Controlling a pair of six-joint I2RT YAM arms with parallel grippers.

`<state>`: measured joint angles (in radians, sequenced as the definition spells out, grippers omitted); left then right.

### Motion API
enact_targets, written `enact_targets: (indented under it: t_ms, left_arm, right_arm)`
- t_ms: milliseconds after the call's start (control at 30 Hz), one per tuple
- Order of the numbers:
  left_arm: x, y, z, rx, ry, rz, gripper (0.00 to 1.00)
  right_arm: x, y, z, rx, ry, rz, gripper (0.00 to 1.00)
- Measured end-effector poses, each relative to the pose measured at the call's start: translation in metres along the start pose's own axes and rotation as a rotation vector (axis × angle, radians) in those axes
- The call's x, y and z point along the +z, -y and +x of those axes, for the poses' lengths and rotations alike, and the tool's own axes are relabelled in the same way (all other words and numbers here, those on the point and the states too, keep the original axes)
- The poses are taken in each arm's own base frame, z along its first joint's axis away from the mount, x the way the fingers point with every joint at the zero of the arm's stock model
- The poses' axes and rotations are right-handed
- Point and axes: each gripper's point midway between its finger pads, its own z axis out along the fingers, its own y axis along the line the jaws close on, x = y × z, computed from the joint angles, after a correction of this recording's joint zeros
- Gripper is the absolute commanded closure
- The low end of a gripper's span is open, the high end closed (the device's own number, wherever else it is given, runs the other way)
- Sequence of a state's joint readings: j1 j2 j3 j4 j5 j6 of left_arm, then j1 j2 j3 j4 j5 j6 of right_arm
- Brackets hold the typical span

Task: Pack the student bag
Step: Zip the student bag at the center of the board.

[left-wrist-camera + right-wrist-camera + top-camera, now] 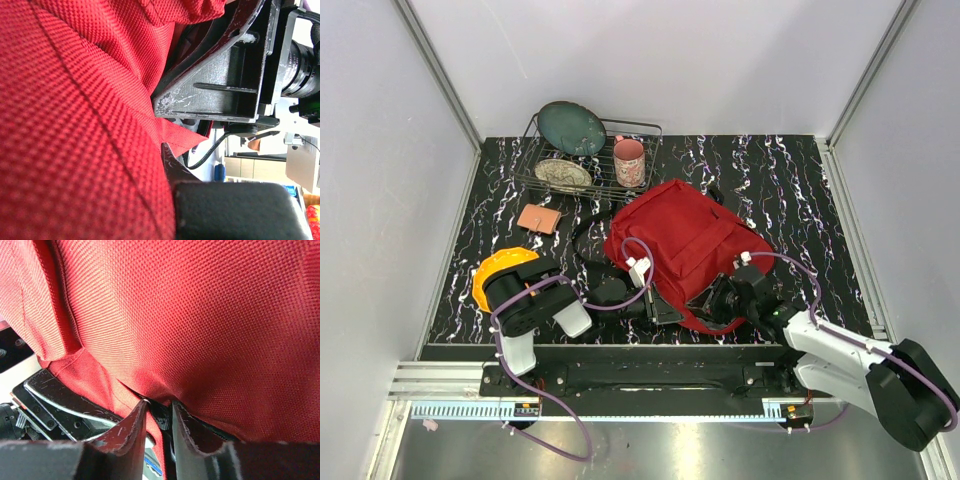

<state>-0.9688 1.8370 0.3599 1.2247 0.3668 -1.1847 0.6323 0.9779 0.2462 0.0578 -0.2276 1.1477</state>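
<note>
At the near left of the black marbled table [800, 180] a round yellow-orange object [492, 270] is partly hidden by the left arm [525, 310]. Just beyond it a small flat tan piece [538, 218] is laid. Farther back a wire rack [642, 128] is seen at the far left. A dark green plate [572, 128] is propped at its back, a patterned dish [563, 174] is laid in front of that plate, and a pink mug [629, 162] is stood upright at the rack's right end.

The left gripper [658, 303] is stretched to the right, against the near left edge of the student bag [685, 240]. It is closed. In the left wrist view only one dark finger [235, 210] is shown, with red weave pressed along it — whether cloth is pinched cannot be told.

The student bag is laid flat in the middle of the table, slightly right of centre, with black straps trailing off its left side.

The right gripper [160, 412] is brought in from the near right to the bag's near edge, just beside the left gripper. Its two fingers [130, 432] are drawn close together — a black piece at the bag's hem is between them, not yet clamped, under the hanging red fabric.
</note>
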Motion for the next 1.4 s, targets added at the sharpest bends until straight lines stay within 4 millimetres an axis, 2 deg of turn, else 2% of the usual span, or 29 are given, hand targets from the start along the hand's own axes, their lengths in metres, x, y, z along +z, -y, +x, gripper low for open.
enact_targets:
  t_ms: [100,233,267,300,700,733,767,867,967,1033,1167,1400]
  left_arm:
    - [0.0,0.0,0.0,-0.002,0.0,0.0,1.0]
    - [0.0,0.0,0.0,-0.003,0.0,0.0,1.0]
    - [0.0,0.0,0.0,-0.003,0.0,0.0,1.0]
    - [0.0,0.0,0.0,-0.003,0.0,0.0,1.0]
    - [0.0,-0.001,0.0,-0.023,-0.001,-0.004,0.99]
    - [-0.001,-0.002,0.0,-0.029,-0.002,-0.005,0.95]
    - [-0.001,-0.002,0.0,-0.033,-0.002,-0.005,0.8]
    - [-0.002,-0.003,0.0,-0.049,-0.012,-0.002,0.51]
    - [-0.003,-0.002,0.002,-0.065,-0.032,0.006,0.38]
    - [-0.004,-0.002,0.003,-0.069,-0.034,0.009,0.33]
    - [-0.01,-0.002,0.003,-0.073,-0.021,0.003,0.31]
    - [-0.011,0.0,-0.016,-0.056,0.065,-0.001,0.3]
  right_arm:
    - [0.002,-0.001,0.0,0.001,-0.001,-0.004,0.78]
    - [0.003,-0.003,-0.001,0.0,0.001,-0.009,0.83]
    - [0.003,-0.003,-0.001,0.001,0.001,-0.009,0.87]
    - [0.003,-0.003,-0.001,0.002,0.001,-0.01,0.99]
    - [-0.008,-0.009,-0.012,-0.001,0.074,-0.027,1.0]
    - [-0.01,-0.008,-0.012,-0.001,0.077,-0.02,1.0]
    - [-0.011,-0.007,-0.012,-0.001,0.08,-0.013,1.0]
    - [-0.013,-0.003,-0.011,0.0,0.08,0.003,1.0]
    - [-0.015,-0.001,-0.011,0.002,0.08,0.013,1.0]
    - [-0.016,-0.001,-0.011,0.001,0.081,0.009,1.0]
    - [-0.017,0.0,-0.01,-0.001,0.077,0.014,1.0]
    - [-0.018,0.0,-0.009,-0.002,0.076,0.011,1.0]
